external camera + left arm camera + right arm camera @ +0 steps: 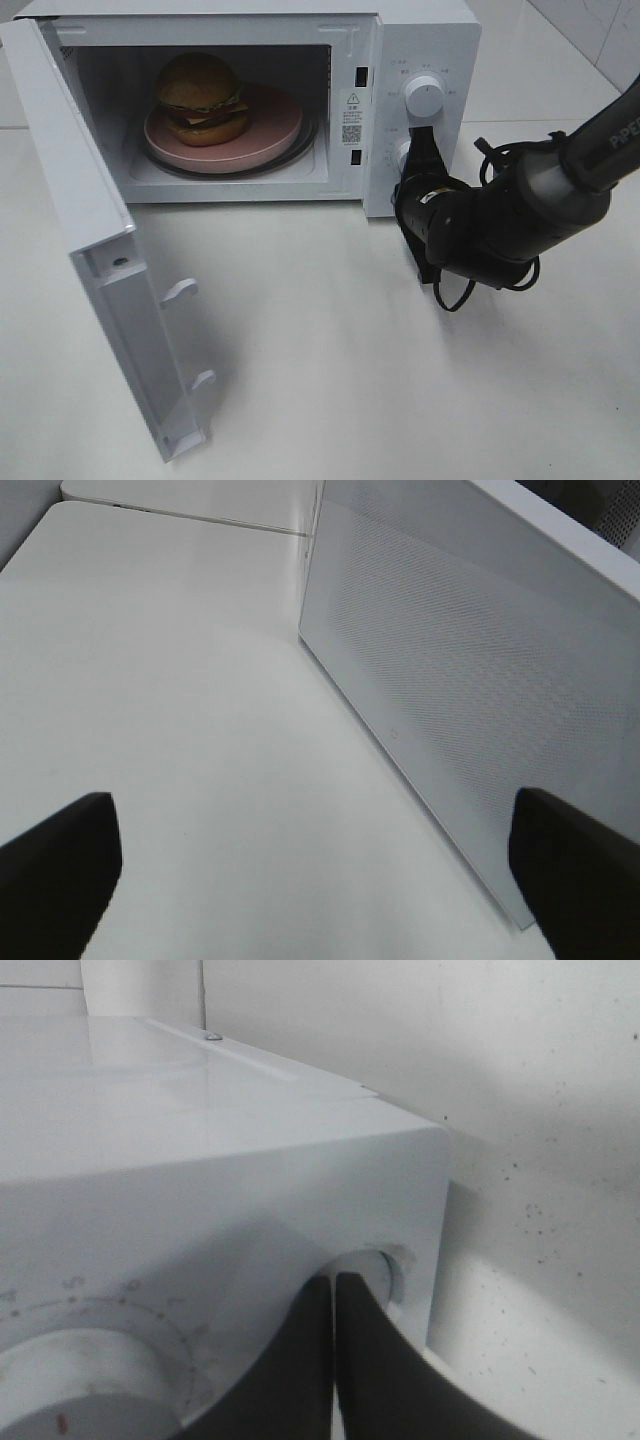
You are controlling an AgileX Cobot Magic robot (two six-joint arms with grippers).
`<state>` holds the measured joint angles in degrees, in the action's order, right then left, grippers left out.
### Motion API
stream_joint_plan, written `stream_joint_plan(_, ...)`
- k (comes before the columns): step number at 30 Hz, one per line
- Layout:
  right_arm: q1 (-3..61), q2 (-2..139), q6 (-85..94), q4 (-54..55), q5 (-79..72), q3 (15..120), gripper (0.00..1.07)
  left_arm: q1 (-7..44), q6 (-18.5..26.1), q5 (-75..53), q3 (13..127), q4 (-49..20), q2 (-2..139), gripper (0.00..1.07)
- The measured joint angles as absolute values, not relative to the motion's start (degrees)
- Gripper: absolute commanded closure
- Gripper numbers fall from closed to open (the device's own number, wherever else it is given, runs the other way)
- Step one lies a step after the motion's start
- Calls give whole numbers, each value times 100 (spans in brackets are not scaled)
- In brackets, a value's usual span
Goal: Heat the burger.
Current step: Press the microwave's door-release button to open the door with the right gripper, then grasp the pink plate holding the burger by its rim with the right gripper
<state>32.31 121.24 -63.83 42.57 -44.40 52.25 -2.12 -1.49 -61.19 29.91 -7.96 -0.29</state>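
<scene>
Sitting on the pink plate [272, 132] inside the microwave [420, 40], the burger [200, 97] is loaded; right gripper [418, 140], tips pressed together, touches the lower knob [401, 156]. With the door [80, 230] open, left gripper [315, 868], spread beside it, should push it latched first.

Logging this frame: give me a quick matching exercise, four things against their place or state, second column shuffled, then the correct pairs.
Column one
1. burger
2. microwave door
3. right gripper
4. left gripper

Column two
A. jaws wide open, holding nothing
B. on the pink plate inside the microwave
C. swung open
D. shut, tips at the control panel

Pairs: 1-B, 2-C, 3-D, 4-A
</scene>
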Motion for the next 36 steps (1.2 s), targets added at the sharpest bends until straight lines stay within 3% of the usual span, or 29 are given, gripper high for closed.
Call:
stream_joint_plan(17,3180,10668,-5288,3850,-3810,3845,107,-212,-149,-6119,2991,-796,-29,9)
stream_joint_plan(24,3180,9820,-3718,3753,-3042,3260,105,-212,-149,-6119,2991,-796,-29,9)
stream_joint_plan(36,3180,8955,-1673,2922,-1404,3214,103,-212,-149,-6119,2991,-796,-29,9)
